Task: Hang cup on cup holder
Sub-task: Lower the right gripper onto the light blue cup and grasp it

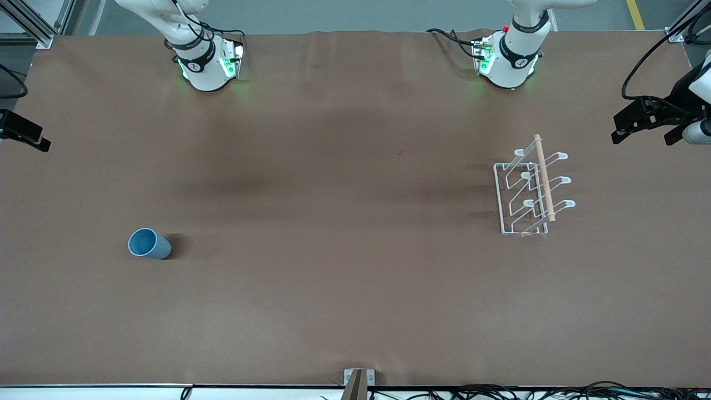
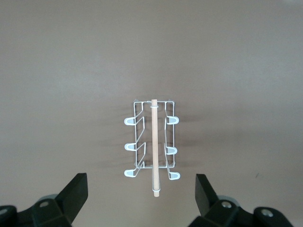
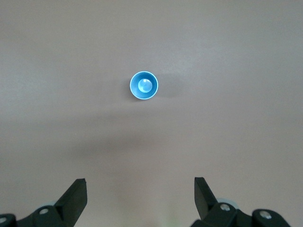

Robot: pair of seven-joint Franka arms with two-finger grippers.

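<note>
The light-blue cup (image 1: 149, 244) stands upright, mouth up, on the brown table toward the right arm's end; it also shows from above in the right wrist view (image 3: 144, 85). The white wire cup holder (image 1: 530, 191) with its wooden rod stands toward the left arm's end and shows in the left wrist view (image 2: 152, 146). No cup hangs on its prongs. My right gripper (image 3: 140, 187) is open and empty, high above the table, apart from the cup. My left gripper (image 2: 141, 182) is open and empty, high above the table, apart from the holder.
The brown table cover (image 1: 344, 233) lies flat between the cup and the holder. The two arm bases (image 1: 208, 64) (image 1: 508, 55) stand along the table edge farthest from the front camera. A small bracket (image 1: 358, 383) sits at the edge nearest to it.
</note>
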